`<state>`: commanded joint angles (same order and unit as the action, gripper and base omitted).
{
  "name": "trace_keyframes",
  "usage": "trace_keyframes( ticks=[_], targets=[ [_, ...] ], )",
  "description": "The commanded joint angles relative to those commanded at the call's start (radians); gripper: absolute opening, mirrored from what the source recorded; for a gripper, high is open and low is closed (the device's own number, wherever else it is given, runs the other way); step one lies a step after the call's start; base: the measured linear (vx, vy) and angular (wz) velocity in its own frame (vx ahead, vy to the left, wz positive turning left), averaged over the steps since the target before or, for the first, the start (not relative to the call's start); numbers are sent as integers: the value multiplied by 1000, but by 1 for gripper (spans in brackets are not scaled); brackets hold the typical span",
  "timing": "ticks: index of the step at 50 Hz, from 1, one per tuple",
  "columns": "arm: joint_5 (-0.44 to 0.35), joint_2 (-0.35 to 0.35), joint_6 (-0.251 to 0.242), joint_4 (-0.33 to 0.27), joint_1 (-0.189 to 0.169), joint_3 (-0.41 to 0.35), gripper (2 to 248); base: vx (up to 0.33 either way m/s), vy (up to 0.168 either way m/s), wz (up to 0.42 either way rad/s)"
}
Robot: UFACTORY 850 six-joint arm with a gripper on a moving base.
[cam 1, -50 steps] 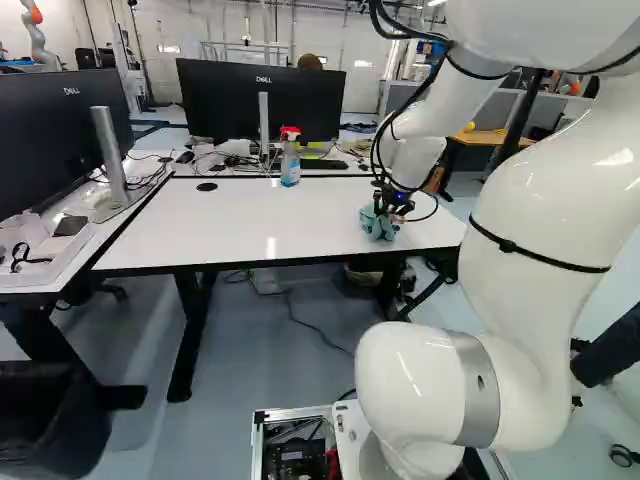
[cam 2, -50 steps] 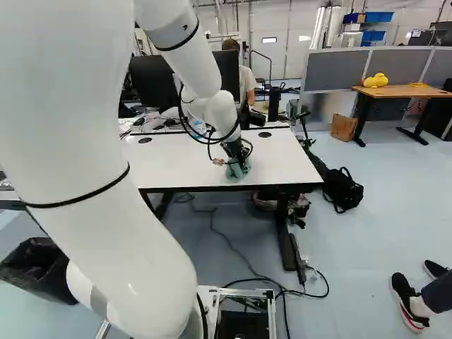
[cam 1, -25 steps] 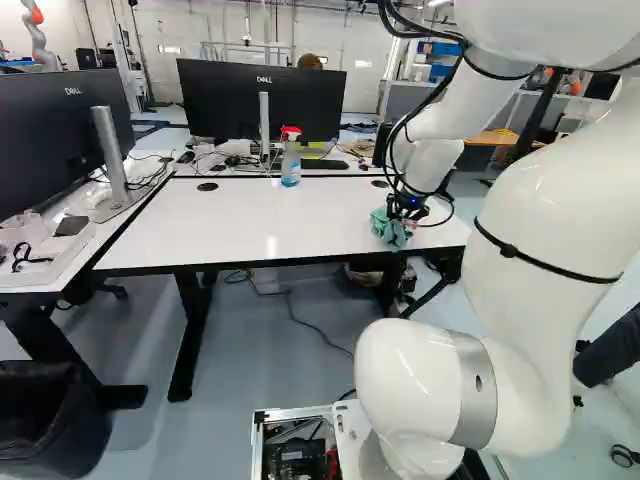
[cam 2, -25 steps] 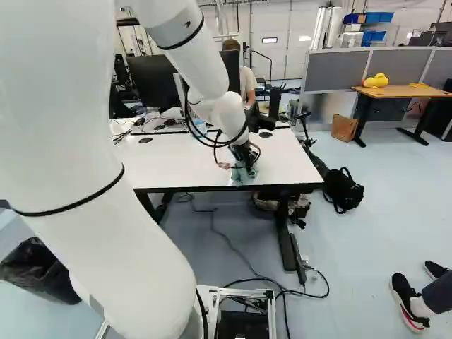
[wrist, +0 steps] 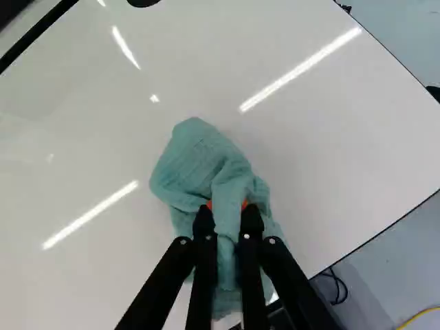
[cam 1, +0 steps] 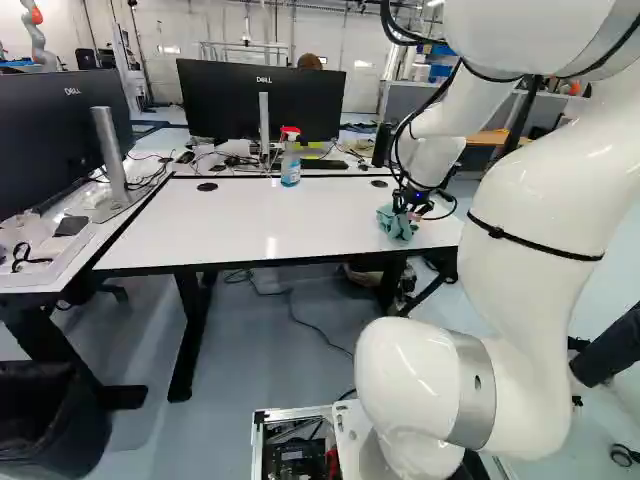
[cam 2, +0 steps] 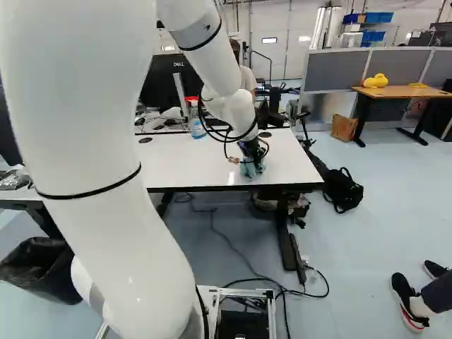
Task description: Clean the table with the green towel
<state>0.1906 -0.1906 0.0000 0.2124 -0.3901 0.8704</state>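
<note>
In the left base view my gripper (cam 1: 410, 203) is over the right part of the white table (cam 1: 300, 215), near its front edge. The green towel (cam 1: 397, 224) hangs bunched below it, down at the tabletop. The wrist view shows my gripper (wrist: 228, 216) shut on the towel (wrist: 199, 161), a fold pinched between the orange pads and the rest spread ahead of and under the fingers. In the right base view the towel (cam 2: 252, 168) is close to the front edge as well. Whether it presses on the surface I cannot tell.
A spray bottle (cam 1: 290, 160) with a red head stands at the table's back edge, before a monitor (cam 1: 262, 100). Another monitor (cam 1: 60, 140) is on the left desk. A bin (cam 1: 50, 420) stands on the floor at the left. A black backpack (cam 2: 343, 189) lies right of the table.
Over the last second my gripper and the held towel have moved right along the table's front part, lately only slightly in the left base view. The arm's upper links have swung. The base has not moved.
</note>
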Motion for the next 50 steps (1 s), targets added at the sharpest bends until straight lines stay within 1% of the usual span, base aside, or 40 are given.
trace_keyframes(
  ticks=[14, 33, 38, 50],
  targets=[
    [0, -57, 0, 0, 21, 67, 37, 0, 0, 0],
    [0, -110, 0, 0, 76, 131, 37, 0, 0, 0],
    [0, -113, 0, 0, 91, 135, 37, 0, 0, 0],
    [0, -95, 0, 0, 127, 114, 37, 0, 0, 0]
  ],
)
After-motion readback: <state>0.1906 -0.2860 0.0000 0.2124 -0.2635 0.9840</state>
